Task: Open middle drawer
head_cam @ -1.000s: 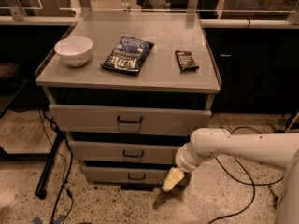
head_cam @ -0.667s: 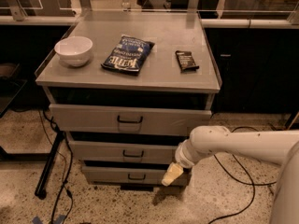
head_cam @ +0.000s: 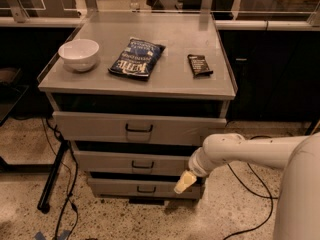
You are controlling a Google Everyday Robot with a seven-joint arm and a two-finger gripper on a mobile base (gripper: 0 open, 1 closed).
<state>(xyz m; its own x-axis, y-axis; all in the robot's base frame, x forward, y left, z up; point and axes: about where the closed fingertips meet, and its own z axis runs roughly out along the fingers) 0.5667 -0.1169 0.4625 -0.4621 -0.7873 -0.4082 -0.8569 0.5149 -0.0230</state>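
Observation:
The middle drawer [head_cam: 150, 162] is the grey front with a small black loop handle [head_cam: 143, 164], between a taller top drawer [head_cam: 100, 127] and a lower bottom drawer [head_cam: 115, 187]. Its front stands close to the cabinet, with a dark gap above it and none of its tray showing. My gripper [head_cam: 184, 182] has a cream tip at the end of my white arm [head_cam: 240, 151]. It hangs in front of the cabinet's lower right corner, just below the middle drawer's right end and right of its handle. It holds nothing that I can see.
On the cabinet top [head_cam: 165, 81] lie a white bowl [head_cam: 79, 54], a dark chip bag [head_cam: 137, 58] and a small dark packet [head_cam: 199, 65]. Black cables [head_cam: 65, 204] and a stand leg [head_cam: 52, 176] lie on the speckled floor at the left. Dark counters stand behind.
My gripper has moved a little at about the same height, still in front of the bottom drawer's right end. The drawers have not moved.

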